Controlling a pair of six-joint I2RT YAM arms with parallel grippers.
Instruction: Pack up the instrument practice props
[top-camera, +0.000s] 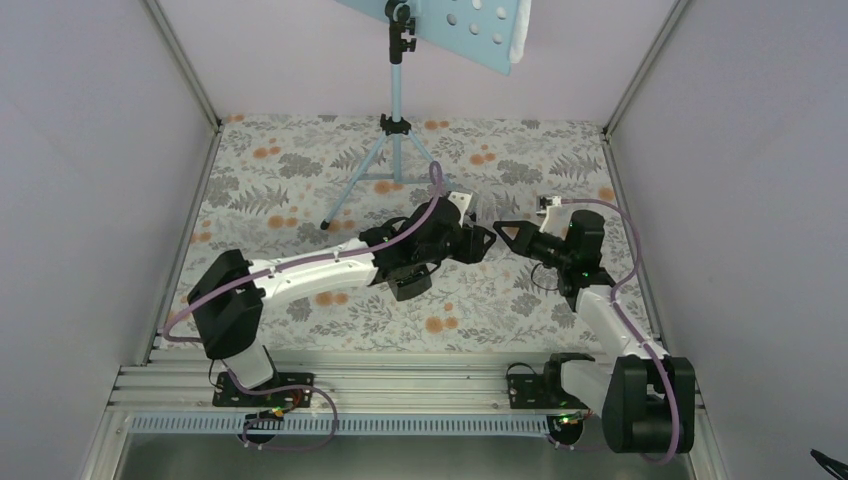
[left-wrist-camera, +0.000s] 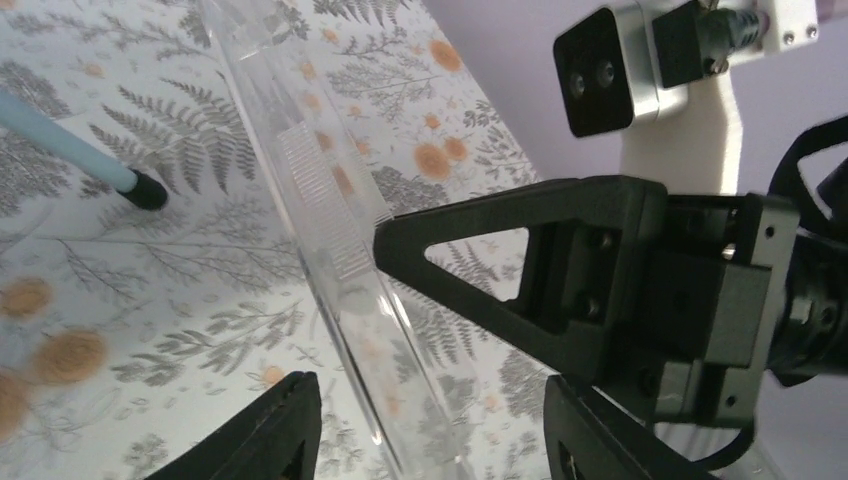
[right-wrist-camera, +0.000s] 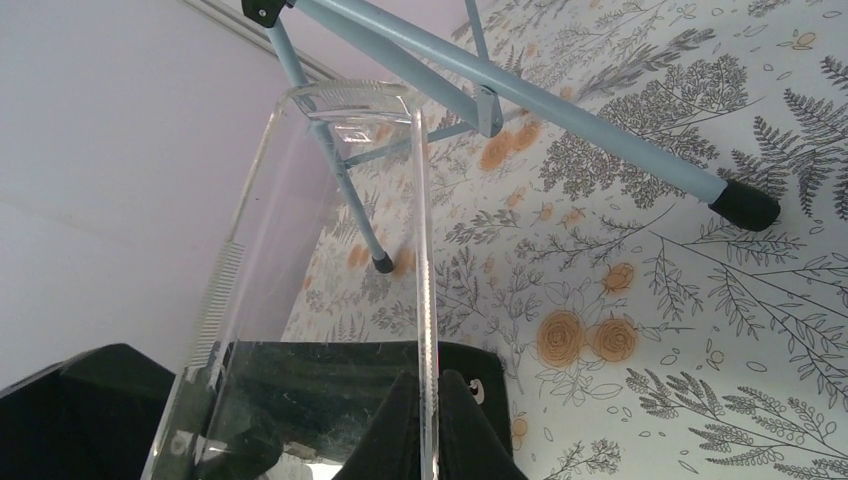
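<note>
**Clear plastic cover (right-wrist-camera: 330, 200) held between both arms at mid-table; packing looks barely begun.**
The right gripper (right-wrist-camera: 430, 420) pinches the cover's thin edge, fingers tight together. At its 9 o'clock the left gripper (left-wrist-camera: 430, 420) straddles the cover, jaws part-way apart, no contact visible. Next, the left must likely clamp squarely before the right releases. The light blue music stand (top-camera: 397, 90) stands upright at 12 o'clock.

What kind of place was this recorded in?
Likely a lab robot cell, not a music room: plain walls on metal framing, a floral cloth, two arms bolted to a rail.
</note>
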